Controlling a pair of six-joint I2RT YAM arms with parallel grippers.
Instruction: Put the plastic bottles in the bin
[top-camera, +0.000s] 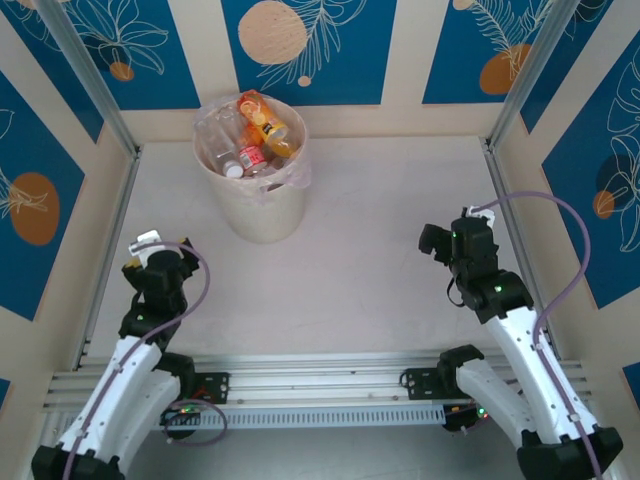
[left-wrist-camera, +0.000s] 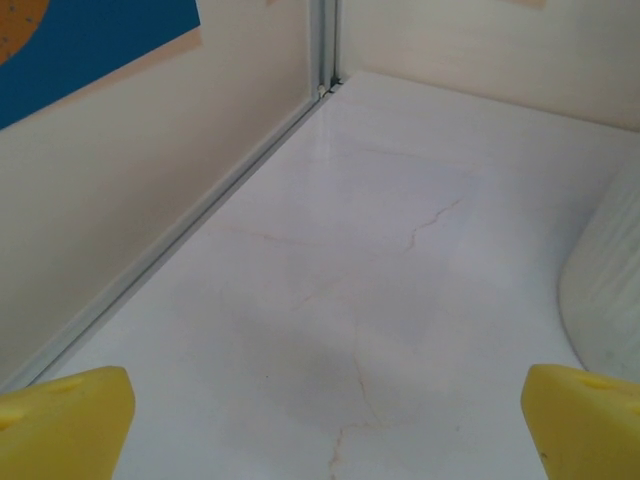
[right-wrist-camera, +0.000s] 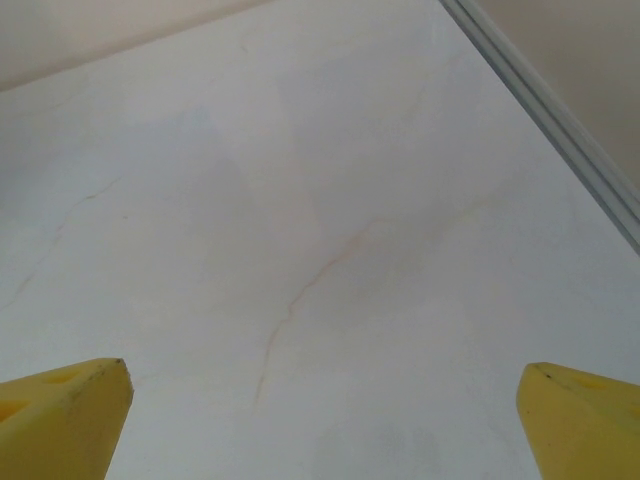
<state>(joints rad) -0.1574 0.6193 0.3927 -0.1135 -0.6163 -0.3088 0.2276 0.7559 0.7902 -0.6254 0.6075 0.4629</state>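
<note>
Reading this as done: the plastic bottles (top-camera: 262, 135) sit piled in the bin (top-camera: 262, 215), ahead-right of your left gripper (left-wrist-camera: 325, 410) and well ahead-left of your right gripper (right-wrist-camera: 320, 405), both spread wide and empty, no loose bottle visible.

table (top-camera: 380, 220): pale marbled, faint veins | walls (top-camera: 340, 60): blue leaf-print panels, orange discs | aluminium rail (top-camera: 320, 365): near edge

The bin (top-camera: 266, 216) is cream-pink, its bottles (top-camera: 264, 130) clear with orange and red labels, wall panels (top-camera: 330, 60) blue.
</note>
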